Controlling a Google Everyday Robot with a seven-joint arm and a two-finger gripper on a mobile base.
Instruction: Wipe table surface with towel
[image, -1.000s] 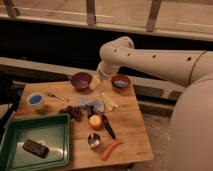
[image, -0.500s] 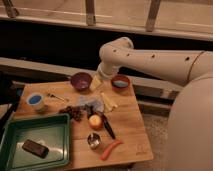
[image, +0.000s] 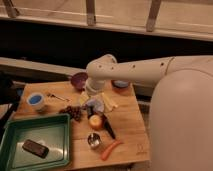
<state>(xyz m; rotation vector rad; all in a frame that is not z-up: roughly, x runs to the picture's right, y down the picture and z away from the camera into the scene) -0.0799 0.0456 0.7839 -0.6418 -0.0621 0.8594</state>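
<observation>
1. Wooden bench (image: 127, 117) fills the scene as we watch the white arm (image: 140, 72) reach in from the right.
2. Its pincer (image: 91, 94) points down at mid-bench, over the pale towel (image: 96, 105); we cannot tell whether it is apart or together.
3. We find the towel crumpled between a purple bowl (image: 78, 80) and an orange (image: 95, 121), near dark grapes (image: 74, 112).
4. A green tray (image: 14, 134) sits front left.

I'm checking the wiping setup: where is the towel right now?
In the camera view, the towel lies midway across the wooden table, under the gripper, between the purple bowl behind it and the orange in front.
</observation>
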